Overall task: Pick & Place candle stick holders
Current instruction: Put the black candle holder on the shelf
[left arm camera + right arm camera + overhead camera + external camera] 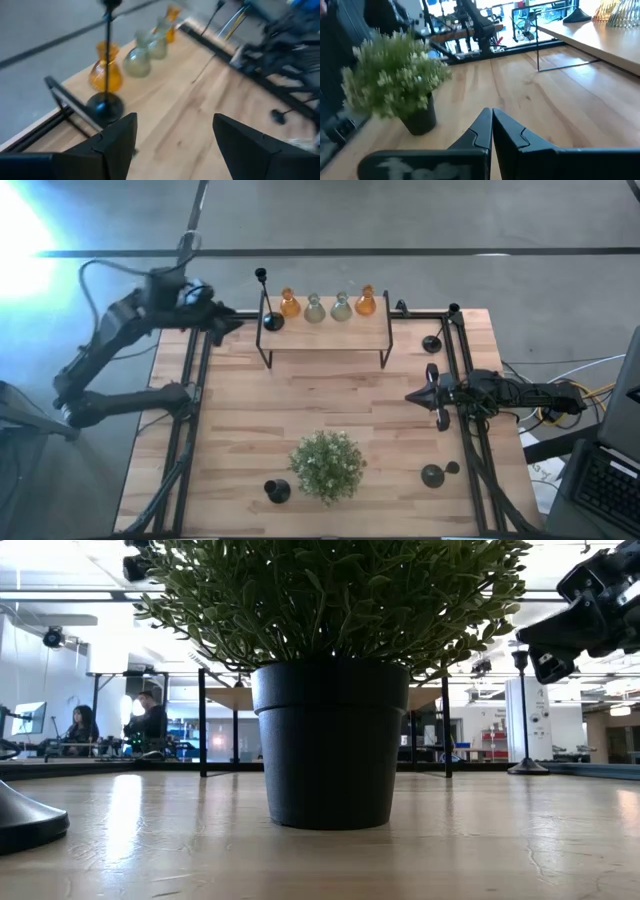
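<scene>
One black candle stick holder (270, 320) stands by its round base on the left end of the raised wooden shelf (330, 332), next to an orange vase (290, 305). In the left wrist view its base (105, 106) lies just beyond my fingers. My left gripper (175, 135) (225, 320) is open, up in the air just left of the shelf, and touches nothing. Other holders stand on the table at the far right (432, 343), near left (277, 490) and near right (432, 475). My right gripper (412, 395) is shut and empty at the table's right side.
Several orange and grey-green glass vases (328, 306) stand in a row along the shelf. A potted green plant (327, 465) stands near the front middle. Black rails (190, 410) run along the table's left and right sides. Bare wood lies between shelf and plant.
</scene>
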Tool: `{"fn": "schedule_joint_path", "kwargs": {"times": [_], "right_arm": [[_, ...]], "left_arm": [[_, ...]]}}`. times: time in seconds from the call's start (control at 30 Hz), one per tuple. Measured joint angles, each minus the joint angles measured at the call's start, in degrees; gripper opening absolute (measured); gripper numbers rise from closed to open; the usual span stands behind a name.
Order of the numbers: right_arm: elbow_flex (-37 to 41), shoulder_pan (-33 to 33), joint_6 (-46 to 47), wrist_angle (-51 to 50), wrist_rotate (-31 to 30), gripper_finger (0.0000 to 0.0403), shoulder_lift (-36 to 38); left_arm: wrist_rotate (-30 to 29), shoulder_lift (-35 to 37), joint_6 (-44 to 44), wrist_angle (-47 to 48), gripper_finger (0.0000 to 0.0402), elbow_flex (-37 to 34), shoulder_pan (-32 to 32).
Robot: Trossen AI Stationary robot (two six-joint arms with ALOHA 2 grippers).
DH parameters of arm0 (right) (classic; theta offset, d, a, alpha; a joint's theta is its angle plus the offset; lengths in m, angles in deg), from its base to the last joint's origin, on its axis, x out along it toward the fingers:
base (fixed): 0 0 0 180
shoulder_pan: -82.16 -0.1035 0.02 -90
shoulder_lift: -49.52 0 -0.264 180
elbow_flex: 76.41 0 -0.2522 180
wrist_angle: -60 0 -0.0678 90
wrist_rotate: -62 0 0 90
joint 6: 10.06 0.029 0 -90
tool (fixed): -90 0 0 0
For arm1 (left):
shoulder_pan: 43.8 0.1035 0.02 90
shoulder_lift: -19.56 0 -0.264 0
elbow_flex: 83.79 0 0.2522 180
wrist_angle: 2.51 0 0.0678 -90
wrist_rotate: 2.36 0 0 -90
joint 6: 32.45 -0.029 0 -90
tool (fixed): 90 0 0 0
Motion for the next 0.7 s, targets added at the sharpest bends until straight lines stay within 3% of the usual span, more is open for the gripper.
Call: {"fn": "schedule_joint_path", "kwargs": {"times": [0.2, 0.7], "right_arm": [[0.0, 0.0, 21.4, 3.5, -2.7, 0.0008, 0.0], [0.0, 0.0, 24.8, 1.7, -2.9, 0.0008, 0.0]], "left_arm": [[-2.8, 9.1, 6.4, -5.6, 0.0264, -4.0, -4.7], [-2.4, 25.7, 13.9, -25.7, 0.0264, -26.2, -6.5]]}}
